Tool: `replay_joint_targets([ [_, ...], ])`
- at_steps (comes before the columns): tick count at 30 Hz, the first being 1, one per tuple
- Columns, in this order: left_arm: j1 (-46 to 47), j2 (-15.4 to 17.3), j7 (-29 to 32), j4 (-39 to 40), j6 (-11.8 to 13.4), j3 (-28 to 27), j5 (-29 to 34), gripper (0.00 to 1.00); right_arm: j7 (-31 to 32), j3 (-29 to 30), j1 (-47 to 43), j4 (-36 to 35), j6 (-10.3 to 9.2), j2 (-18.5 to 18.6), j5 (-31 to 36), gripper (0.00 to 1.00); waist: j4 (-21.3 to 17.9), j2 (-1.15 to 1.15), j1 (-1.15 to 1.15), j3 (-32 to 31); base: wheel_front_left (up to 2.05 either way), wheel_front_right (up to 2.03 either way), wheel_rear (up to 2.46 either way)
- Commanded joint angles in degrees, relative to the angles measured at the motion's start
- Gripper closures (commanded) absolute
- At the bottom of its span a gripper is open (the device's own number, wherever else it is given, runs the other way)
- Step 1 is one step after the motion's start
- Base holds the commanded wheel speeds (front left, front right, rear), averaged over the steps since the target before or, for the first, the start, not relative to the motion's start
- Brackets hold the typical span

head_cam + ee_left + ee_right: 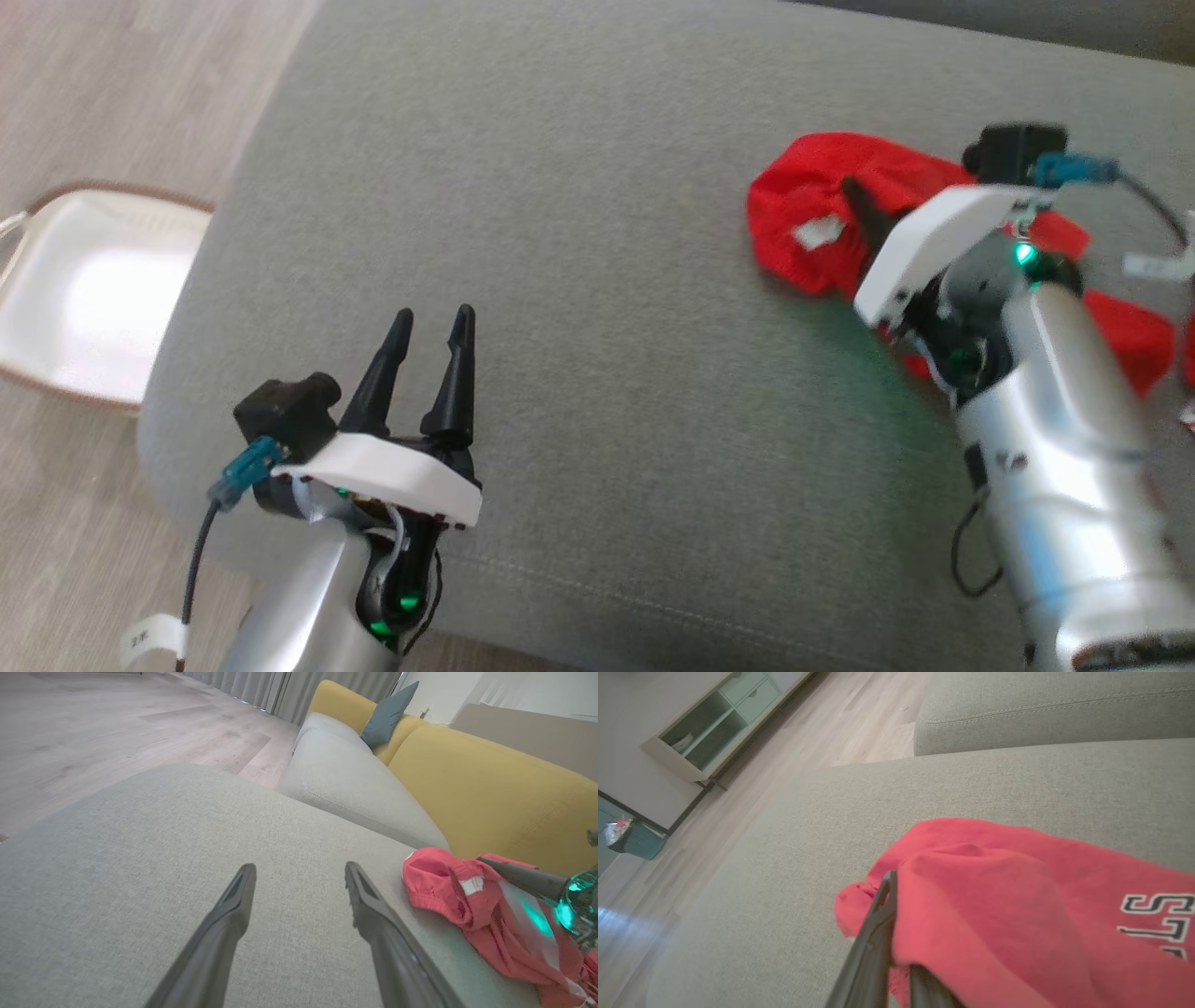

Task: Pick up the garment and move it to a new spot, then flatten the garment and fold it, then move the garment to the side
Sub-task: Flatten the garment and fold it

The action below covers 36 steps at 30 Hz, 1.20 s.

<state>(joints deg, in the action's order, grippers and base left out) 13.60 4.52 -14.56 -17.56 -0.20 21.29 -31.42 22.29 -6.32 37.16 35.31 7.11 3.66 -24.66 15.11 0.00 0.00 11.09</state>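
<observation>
The garment [817, 201] is red cloth with a white label, bunched at the right of the grey cushion [579, 280]. My right gripper [852, 189] is shut on the garment, its dark fingers buried in the folds. In the right wrist view the garment [994, 891] drapes over the gripper [893, 882], hiding one finger; black-and-white lettering shows at the right. My left gripper [434, 315] stands open over bare cushion at the lower left, well apart from the cloth. In the left wrist view it [300, 868] is open, with the garment [439, 882] to its right.
A white basket [84, 289] sits on the wooden floor left of the cushion. Behind it are a yellow sofa back [490, 788], a blue pillow [385, 714] and another grey seat [350, 779]. A pale cabinet [714, 723] and a teal bin [635, 840] stand farther off.
</observation>
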Motion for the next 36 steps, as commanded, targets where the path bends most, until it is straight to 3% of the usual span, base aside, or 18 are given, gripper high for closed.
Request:
replay_joint_targets([
  [1, 2.20, 0.14, -0.43, 1.31, -0.47, -1.94, 0.37, 0.00, -0.07, -0.04, 3.50, -0.54, 0.37, -0.52, 0.77, 1.00, 1.54, 0.00, 0.00, 1.17, 0.00, 0.00, 0.00],
  [15, 3.50, -1.36, -0.43, 0.65, -1.64, -2.27, 0.71, 0.00, -6.17, 3.40, 11.36, 15.16, 0.37, 1.63, 9.17, 1.00, 4.92, 0.00, 0.00, 3.92, 0.00, 0.00, 0.00],
  [17, 3.59, -1.44, -0.43, 0.50, -1.68, -2.39, 0.80, 0.00, -7.32, 3.59, 11.97, 17.03, 0.37, 1.82, 10.30, 0.00, 4.74, 0.00, 0.00, 3.99, 0.00, 0.00, 0.00],
  [26, 3.46, -1.59, -0.43, 0.01, -1.94, -3.50, 1.70, 0.00, -13.07, 1.34, 13.47, 20.83, 0.37, 0.83, 11.78, 0.00, 0.76, 0.00, 0.00, 1.34, 0.00, 0.00, 0.00],
  [36, 1.32, -1.33, -0.43, 0.86, -1.87, -5.60, 3.41, 0.00, -13.77, -3.82, 6.02, 13.10, 0.37, -0.31, 4.90, 0.00, -6.53, 0.00, 0.00, -5.32, 0.00, 0.00, 0.00],
])
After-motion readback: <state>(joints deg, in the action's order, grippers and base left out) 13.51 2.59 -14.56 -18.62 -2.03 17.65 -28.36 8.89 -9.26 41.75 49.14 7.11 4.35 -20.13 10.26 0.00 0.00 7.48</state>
